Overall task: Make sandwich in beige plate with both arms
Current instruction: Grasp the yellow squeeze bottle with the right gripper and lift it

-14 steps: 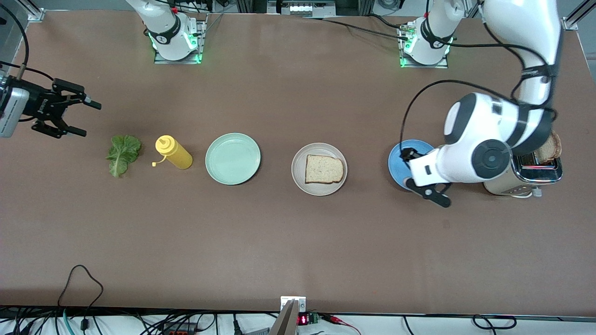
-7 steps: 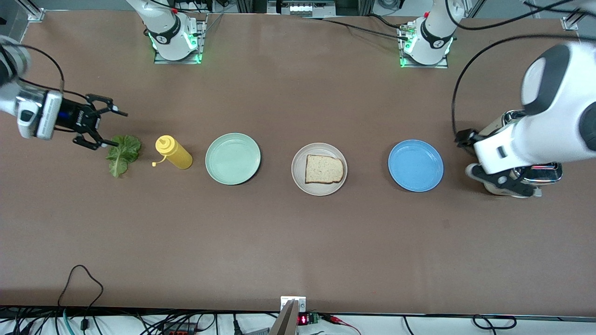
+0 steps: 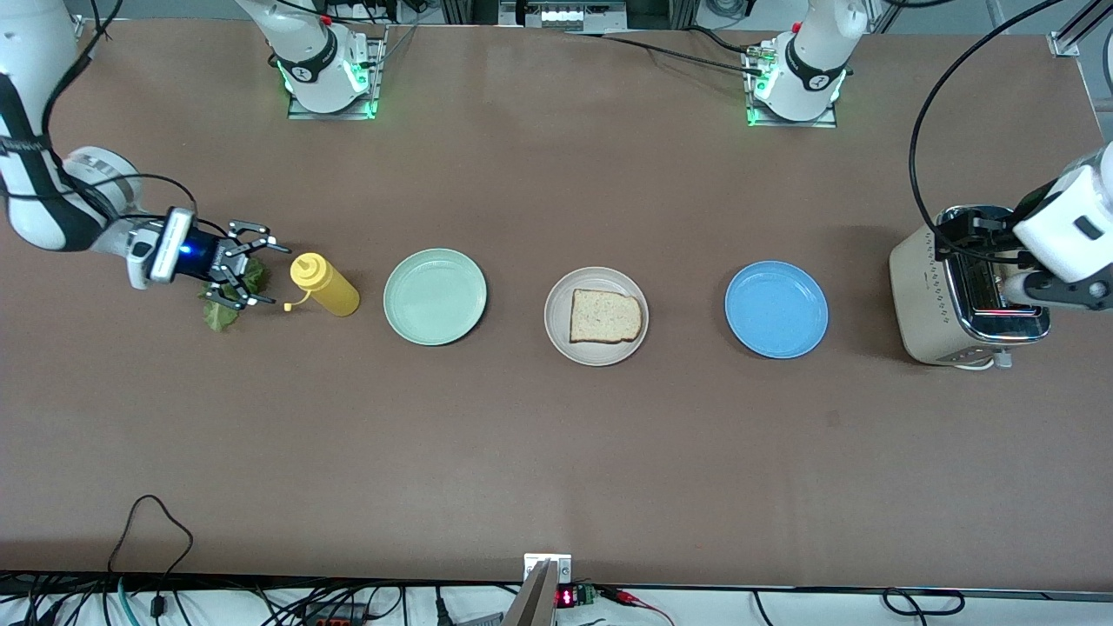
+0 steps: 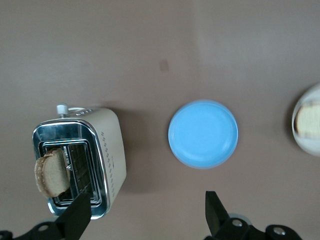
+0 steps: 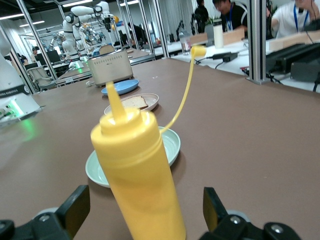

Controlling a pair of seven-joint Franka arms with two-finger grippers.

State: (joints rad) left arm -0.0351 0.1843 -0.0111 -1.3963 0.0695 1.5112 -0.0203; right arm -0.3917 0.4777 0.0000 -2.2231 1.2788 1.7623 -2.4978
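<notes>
**A:** Status on the sandwich?

**B:** Early. On the worktop (image 3: 556, 452), going big to small: toaster (image 3: 952, 300) at my left arm's end, with the second bread slice (image 4: 50, 172) upright in its slot, not pulled yet. Beige plate (image 3: 596, 348) sits between the blue plate (image 3: 776, 309) and the green plate (image 3: 435, 296); one bread slice (image 3: 606, 316) lies flat on it. That's the only part done.

**A:** Lettuce?

**B:** Lettuce leaf (image 3: 217, 313) is on the worktop at my right arm's end, just beside the mustard bottle (image 3: 325, 284). My right pincer (image 3: 246, 275) is low over it, fingers spread wide, holding nothing.

**A:** Left pincer?

**B:** Left pincer (image 4: 147, 212) is over the toaster, wide open, empty. Left to do, as I read it: leaf onto the plated slice, then the toaster slice on top.
</notes>
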